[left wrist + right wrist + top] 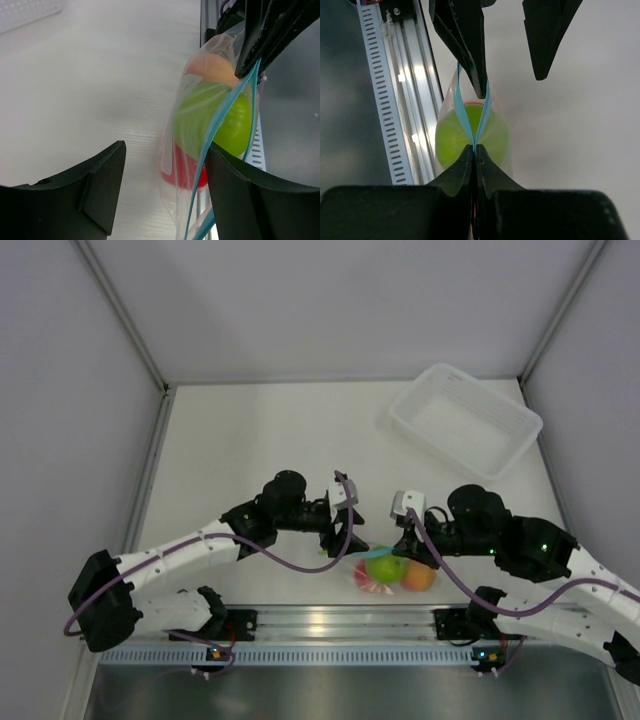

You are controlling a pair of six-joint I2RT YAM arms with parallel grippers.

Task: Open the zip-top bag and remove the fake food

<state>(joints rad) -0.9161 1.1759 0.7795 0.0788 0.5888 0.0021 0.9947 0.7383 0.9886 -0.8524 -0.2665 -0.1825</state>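
Note:
The zip-top bag (388, 573) hangs near the table's front edge, just above the surface. It holds the fake food: a lime green fruit (220, 120), a red one (182, 172) and an orange-peach one (212, 67). My right gripper (474, 148) is shut on one end of the light blue zip strip (462, 112). The strip's two sides are spread apart into a narrow mouth. My left gripper (166, 145) is open. One of its fingers (470, 55) reaches into that mouth and the other finger (545, 35) is outside, so one bag wall lies between them.
A translucent white bin (465, 420) sits at the back right of the table. The metal rail (330, 622) that carries the arm bases runs just in front of the bag. White walls enclose the table on three sides.

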